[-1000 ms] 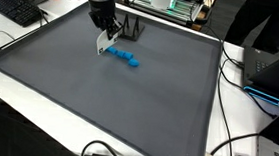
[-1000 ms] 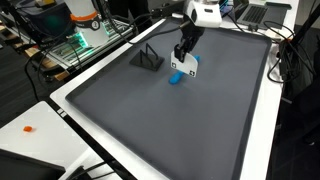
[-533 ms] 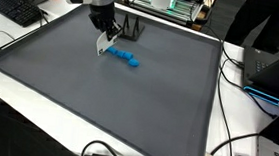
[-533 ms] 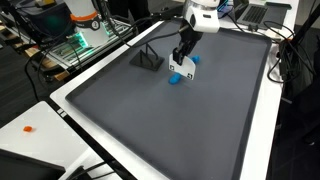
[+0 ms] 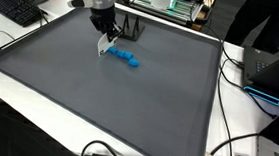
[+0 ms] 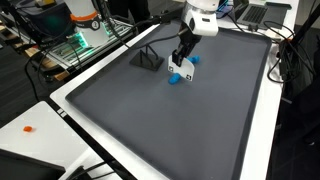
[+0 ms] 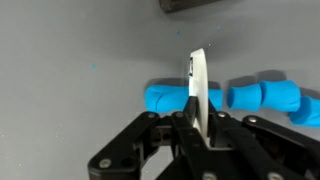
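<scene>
My gripper (image 5: 104, 43) is shut on a thin white card (image 5: 103, 50) and holds it upright, edge down, just above the grey mat (image 5: 68, 92). A blue roll of dough cut into pieces lies on the mat right beside the card. In the wrist view the card (image 7: 197, 80) stands between my fingers (image 7: 197, 128), in front of the blue dough (image 7: 165, 97). In an exterior view the gripper (image 6: 184, 60) holds the card (image 6: 187, 68) just above the blue dough (image 6: 176, 78).
A small black triangular stand (image 5: 131, 29) sits on the mat just behind the gripper and also shows in an exterior view (image 6: 148, 57). A keyboard (image 5: 10, 8), cables and electronics surround the mat. The white table edge (image 5: 38, 95) frames the mat.
The gripper with the card has lowered slightly and shifted a little toward the back of the mat. The blue dough has not moved.
</scene>
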